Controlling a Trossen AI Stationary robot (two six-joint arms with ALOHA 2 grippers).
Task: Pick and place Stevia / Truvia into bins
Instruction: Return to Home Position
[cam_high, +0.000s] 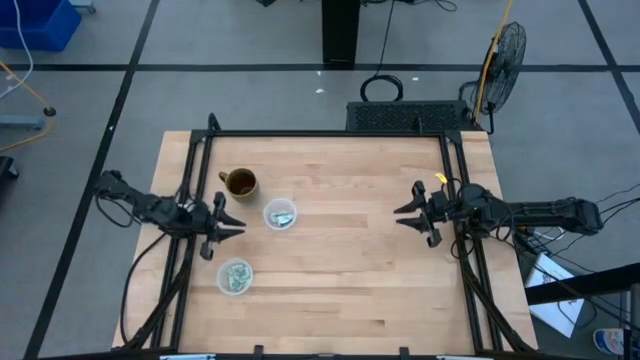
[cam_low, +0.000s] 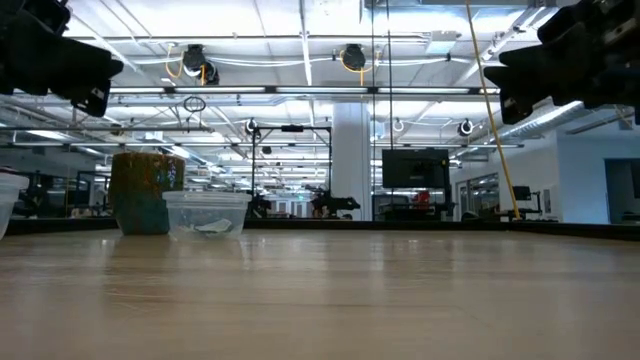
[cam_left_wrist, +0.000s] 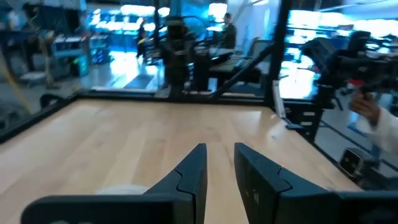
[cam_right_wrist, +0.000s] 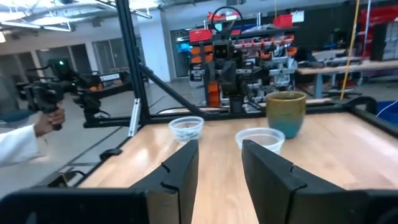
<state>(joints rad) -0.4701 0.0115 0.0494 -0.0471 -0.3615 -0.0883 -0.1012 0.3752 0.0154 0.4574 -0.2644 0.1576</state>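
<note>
My left gripper (cam_high: 232, 222) and right gripper (cam_high: 400, 216) hover at opposite sides of the pale wooden table (cam_high: 350, 270), fingers apart and empty. The small green-and-white paper sachets (cam_high: 283, 216) seem all to lie inside the two round clear plastic cups (cam_high: 220, 277).

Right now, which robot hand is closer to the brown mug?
Left. The left gripper hangs just beside the brown mug at the left edge of the table; the right gripper is far across it.

Arms at own sides, facing inward; left tool (cam_high: 232, 218) parted, empty; right tool (cam_high: 405, 213) parted, empty
</note>
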